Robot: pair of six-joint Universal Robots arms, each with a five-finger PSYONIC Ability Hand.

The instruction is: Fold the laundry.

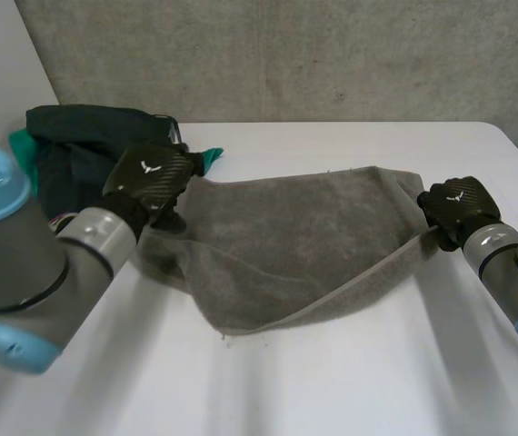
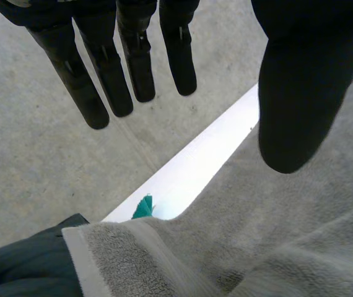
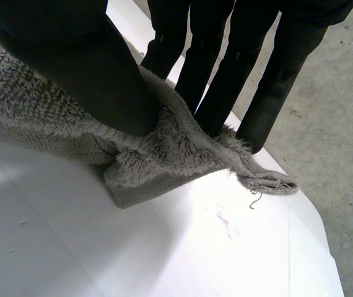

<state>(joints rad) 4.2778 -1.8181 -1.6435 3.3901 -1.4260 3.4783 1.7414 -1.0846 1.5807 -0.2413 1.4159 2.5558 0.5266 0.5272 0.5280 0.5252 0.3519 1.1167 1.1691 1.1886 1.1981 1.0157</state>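
Note:
A grey towel [image 1: 286, 236] lies spread and partly doubled across the white table [image 1: 332, 381], its front edge lifted in a slack line. My left hand [image 1: 150, 177] hovers at the towel's left corner, fingers straight and thumb apart, nothing between them. In the left wrist view that hand [image 2: 133, 55] hangs above the towel [image 2: 275, 235], whose hemmed corner lies below the fingertips. My right hand [image 1: 459, 207] holds the towel's right corner. In the right wrist view its thumb [image 3: 83, 68] presses the towel [image 3: 52, 117] against straight fingers, and a small tip of the corner sticks out past them.
A pile of dark clothes [image 1: 86, 145] with a teal piece [image 1: 212, 156] sits at the table's back left, just behind my left hand. The same dark cloth [image 2: 21, 266] touches the towel's corner. The table's far edge [image 1: 350, 124] runs close behind the towel.

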